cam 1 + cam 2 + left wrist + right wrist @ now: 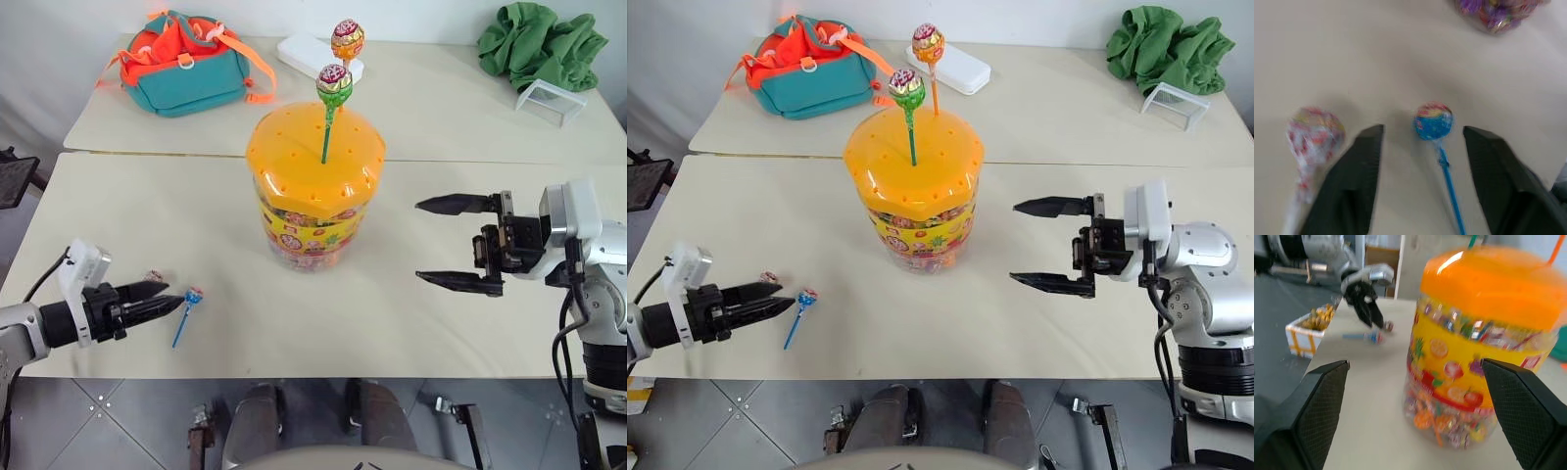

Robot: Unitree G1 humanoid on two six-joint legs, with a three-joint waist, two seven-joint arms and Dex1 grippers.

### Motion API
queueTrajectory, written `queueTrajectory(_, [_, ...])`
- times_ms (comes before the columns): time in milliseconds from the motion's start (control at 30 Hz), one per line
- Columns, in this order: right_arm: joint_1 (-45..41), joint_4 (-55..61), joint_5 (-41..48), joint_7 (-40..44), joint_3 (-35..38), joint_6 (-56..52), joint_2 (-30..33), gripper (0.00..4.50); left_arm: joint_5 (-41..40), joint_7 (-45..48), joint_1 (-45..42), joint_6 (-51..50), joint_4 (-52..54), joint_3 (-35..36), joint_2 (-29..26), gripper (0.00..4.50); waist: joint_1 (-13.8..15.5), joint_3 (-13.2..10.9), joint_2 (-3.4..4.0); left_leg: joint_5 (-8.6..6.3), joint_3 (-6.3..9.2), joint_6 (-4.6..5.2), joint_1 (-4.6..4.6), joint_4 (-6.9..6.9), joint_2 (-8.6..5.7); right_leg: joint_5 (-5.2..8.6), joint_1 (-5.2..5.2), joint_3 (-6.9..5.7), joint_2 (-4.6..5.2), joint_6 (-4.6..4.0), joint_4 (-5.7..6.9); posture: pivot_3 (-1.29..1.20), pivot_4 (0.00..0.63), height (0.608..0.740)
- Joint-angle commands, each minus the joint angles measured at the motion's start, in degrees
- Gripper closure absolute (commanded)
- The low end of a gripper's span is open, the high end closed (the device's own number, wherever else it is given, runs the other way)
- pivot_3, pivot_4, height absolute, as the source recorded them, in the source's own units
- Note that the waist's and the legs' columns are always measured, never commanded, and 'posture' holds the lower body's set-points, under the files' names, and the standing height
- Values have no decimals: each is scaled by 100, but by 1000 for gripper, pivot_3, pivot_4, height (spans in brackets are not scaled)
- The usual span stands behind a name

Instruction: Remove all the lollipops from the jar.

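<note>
The jar (312, 211) stands mid-table, a clear cylinder with a domed orange lid (313, 152). Two lollipops stand upright in the lid's holes: one on a green stick (334, 84) and one on an orange stick (347, 39). A blue-stick lollipop (1433, 121) lies flat on the table between the spread fingers of my left gripper (172, 295), which is open and not touching it. A white-stick lollipop (1314, 134) lies just beside that gripper. To the right of the jar, my right gripper (439, 241) hovers wide open and empty, pointing at the jar.
On the far table lie a teal and orange backpack (186, 61), a white flat box (310, 53), a green cloth (542, 41) and a small clear tray (552, 99). A seam (147, 153) separates the two tables. The near table edge runs just below both grippers.
</note>
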State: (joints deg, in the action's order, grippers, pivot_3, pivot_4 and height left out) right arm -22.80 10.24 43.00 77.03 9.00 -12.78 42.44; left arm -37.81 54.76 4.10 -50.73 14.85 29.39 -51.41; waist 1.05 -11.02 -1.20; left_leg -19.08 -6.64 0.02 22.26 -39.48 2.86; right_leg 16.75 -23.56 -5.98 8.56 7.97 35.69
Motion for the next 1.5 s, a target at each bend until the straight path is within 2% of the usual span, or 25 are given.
queueTrajectory(33, [-626, 443, 164, -1104, 7, -811, -28, 0, -342, 321, -503, 706, 65, 326, 120, 544, -3, 0, 0, 0, -1, 0, 2, -2, 2, 0, -2, 0, 0, -1, 1, 0, 150, 740])
queueTrajectory(67, [-887, 526, 299, -1386, -55, -1093, -117, 0, -628, 520, -684, 871, 74, 499, 226, 298, -10, 0, 0, 0, -2, 0, 1, -3, 2, -1, -2, 0, 1, -2, 2, 0, 150, 740])
queueTrajectory(167, [-1700, 688, 535, -1817, -397, -1721, -413, 0, -1799, 562, -1120, 654, 107, 1005, 603, 298, -67, 1, 1, -3, -1, -5, 2, -3, 6, -1, -8, -2, 0, -4, 15, 0, 150, 740])
queueTrajectory(300, [-2574, 430, 314, -2384, -809, -2125, -942, 0, -2468, 179, -1479, 656, 281, 934, 1002, 298, -138, 1, 2, -4, -2, -4, 2, 5, 5, -1, -12, -7, 0, -4, 20, 0, 150, 740])
queueTrajectory(367, [-2871, 330, 154, -2585, -1023, -2222, -1225, 0, -2730, -32, -1679, 716, 394, 835, 1204, 298, -139, 1, 1, -4, -1, -4, 2, 4, 5, -1, -12, -7, 0, -4, 20, 0, 150, 740])
queueTrajectory(533, [-3152, 405, 123, -2691, -1277, -2521, -1554, 0, -2742, -213, -1818, 922, 533, 565, 1364, 298, -120, 3, -1, -6, 2, 0, 3, 1, 2, -2, -11, -8, 1, -2, 22, 0, 150, 740])
queueTrajectory(633, [-3162, 377, -48, -2614, -1376, -2476, -1558, 608, -2821, -337, -1930, 951, 454, 502, 1354, 274, -123, 3, -2, -6, 2, 0, 6, -2, 1, -3, -11, -8, 0, -2, 21, 0, 150, 740])
queueTrajectory(700, [-3155, 336, -150, -2535, -1407, -2407, -1559, 1212, -2883, -331, -1960, 948, 456, 475, 1328, 274, -133, 3, -2, -6, 1, 0, 6, -3, 1, -3, -11, -8, 0, -2, 21, 0, 150, 740])
queueTrajectory(767, [-3145, 308, -243, -2447, -1428, -2348, -1545, 1836, -2877, -322, -1989, 1012, 469, 472, 1309, 0, -138, 3, -2, -6, 0, 0, 5, -2, 2, -3, -11, -8, -1, -2, 21, 0, 150, 740])
queueTrajectory(867, [-3115, 219, -400, -2256, -1446, -2218, -1492, 2821, -2963, -368, -2028, 1061, 464, 515, 1302, 0, -144, 3, -1, -6, 0, 0, 5, 0, 2, -2, -12, -8, -2, -2, 20, 0, 150, 740])
queueTrajectory(1000, [-3084, -149, -384, -2034, -1148, -1677, -1729, 4239, -2630, -356, -2068, 1418, 407, 406, 1357, 0, -144, 3, -2, -6, -1, 0, 5, 0, 2, -2, -12, -8, -2, -2, 19, 0, 150, 740])
queueTrajectory(1033, [-3103, -235, -86, -1860, -901, -1583, -1823, 4458, -2618, -144, -2054, 1399, 354, 278, 1309, 0, -145, 3, -2, -6, -2, 0, 5, 0, 2, -2, -12, -8, -2, -2, 18, 0, 150, 740])
queueTrajectory(1100, [-3116, -233, 615, -1604, -414, -1592, -1980, 4458, -2528, 107, -2024, 1474, 261, 136, 1260, 0, -137, 3, -1, -6, -4, 0, 5, 0, 2, -2, -12, -8, -3, -2, 17, 0, 150, 740])
queueTrajectory(1200, [-3210, -259, 1393, -1632, 193, -2194, -1619, 4458, -2282, 509, -2060, 1705, 104, 38, 1094, 0, -104, 3, -2, -7, 1, 1, 8, -1, 1, -3, -11, -13, -3, -2, 17, 0, 150, 740])
queueTrajectory(1300, [-3204, -512, 1715, -1715, 667, -2777, -858, 4458, -1661, 1146, -2013, 2507, 6, -112, 1033, 0, -102, 3, -2, -9, -1, 4, 10, 0, 0, -3, -10, -13, -2, -2, 10, 0, 150, 740])
queueTrajectory(1333, [-3081, -628, 1688, -1593, 731, -3038, -419, 4458, -1585, 1257, -1971, 2544, -2, -161, 967, 0, -110, 3, -2, -9, -2, 4, 11, 1, 0, -2, -11, -13, -2, -2, 6, 0, 150, 740])
queueTrajectory(1400, [-2700, -873, 1129, -1269, 616, -3163, 463, 4458, -1438, 1537, -1899, 2766, 9, -249, 924, 0, -109, 3, -1, -9, -9, 5, 10, 7, 1, -2, -12, -14, -2, -2, -3, 0, 150, 740])
queueTrajectory(1467, [-1840, -1366, -314, -906, -102, -2659, 1736, 4458, -1283, 1864, -1769, 2856, 127, -437, 757, 0, -113, 3, -1, -9, -11, 5, 3, 17, 2, -2, -10, -14, -3, -2, -7, 0, 150, 740])
queueTrajectory(1500, [-1532, -1536, -808, -811, -380, -2452, 2133, 4458, -1259, 2005, -1717, 2858, 183, -500, 689, 0, -112, 3, -1, -9, -14, 5, 5, 20, 1, -2, -10, -13, -3, -2, -13, 0, 150, 740])
